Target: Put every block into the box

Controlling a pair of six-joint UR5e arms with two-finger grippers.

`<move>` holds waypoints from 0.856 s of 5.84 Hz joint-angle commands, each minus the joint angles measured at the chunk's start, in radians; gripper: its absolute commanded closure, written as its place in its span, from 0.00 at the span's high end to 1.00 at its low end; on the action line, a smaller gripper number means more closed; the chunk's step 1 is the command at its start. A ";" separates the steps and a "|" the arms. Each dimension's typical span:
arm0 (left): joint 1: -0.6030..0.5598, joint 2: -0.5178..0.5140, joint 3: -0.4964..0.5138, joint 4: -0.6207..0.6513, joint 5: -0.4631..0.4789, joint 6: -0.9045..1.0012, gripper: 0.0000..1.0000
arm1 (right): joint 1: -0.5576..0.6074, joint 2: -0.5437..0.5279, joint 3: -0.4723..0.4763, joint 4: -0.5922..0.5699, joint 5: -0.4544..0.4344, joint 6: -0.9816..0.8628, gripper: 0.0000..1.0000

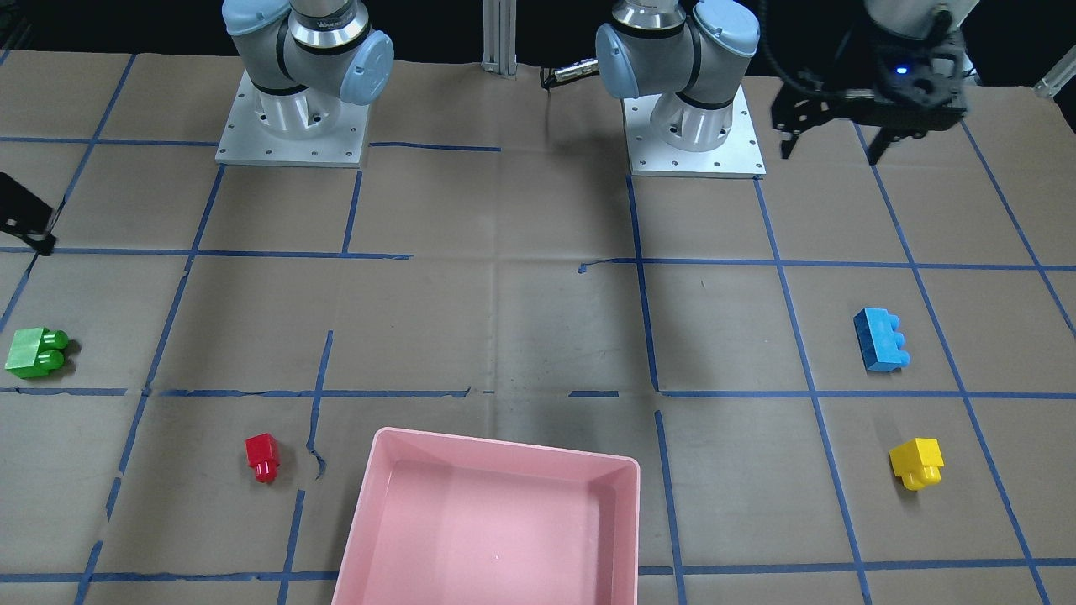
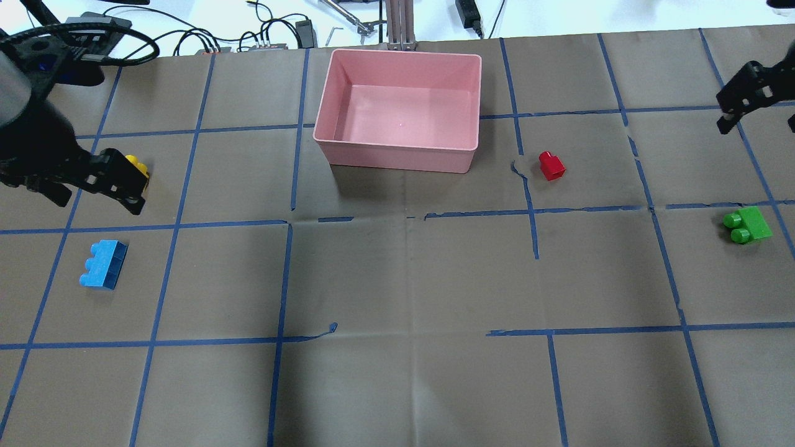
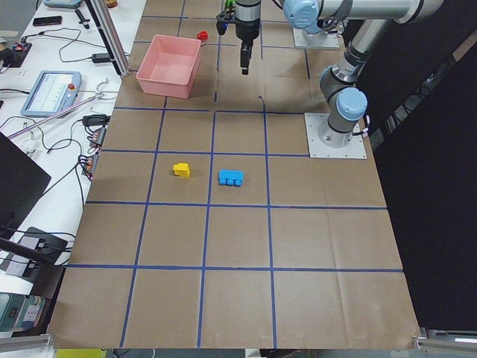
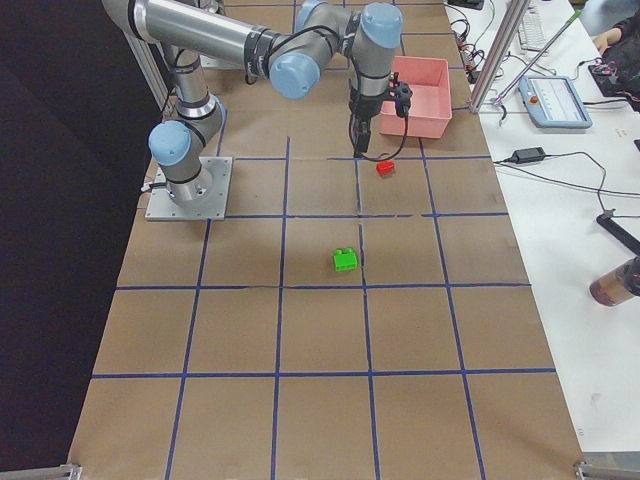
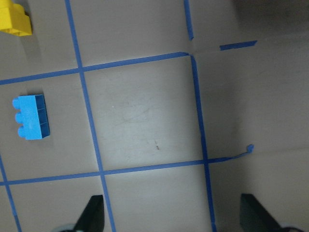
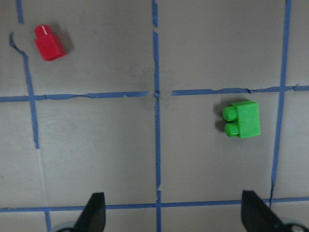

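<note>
The pink box point(image 2: 397, 152) stands at the table's far middle with nothing in it; it also shows in the front view point(image 1: 492, 445). The four blocks lie on the table outside it. The blue block point(image 2: 104, 264) and the yellow block point(image 2: 138, 164) lie on the left. The red block point(image 2: 551, 166) and the green block point(image 2: 748, 225) lie on the right. My left gripper point(image 2: 87, 189) hovers open to the side of the yellow and blue blocks, one finger partly hiding the yellow one. My right gripper point(image 2: 764, 108) hovers open and empty at the far right, beyond the green block.
Blue tape lines grid the brown table cover. Both arm bases point(image 1: 294, 126) point(image 1: 693, 126) stand at the robot's edge. Cables and devices point(image 2: 261, 37) lie beyond the table's far edge behind the box.
</note>
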 commanded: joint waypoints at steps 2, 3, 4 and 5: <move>0.383 -0.110 -0.071 0.152 -0.059 0.336 0.99 | -0.230 0.121 0.015 -0.128 -0.002 -0.373 1.00; 0.411 -0.188 -0.079 0.256 -0.060 0.376 0.99 | -0.234 0.178 0.049 -0.191 -0.003 -0.399 1.00; 0.417 -0.270 -0.079 0.272 -0.068 0.375 0.99 | -0.235 0.218 0.101 -0.299 -0.003 -0.416 1.00; 0.419 -0.365 -0.081 0.388 -0.068 0.377 0.98 | -0.235 0.241 0.168 -0.378 0.000 -0.419 1.00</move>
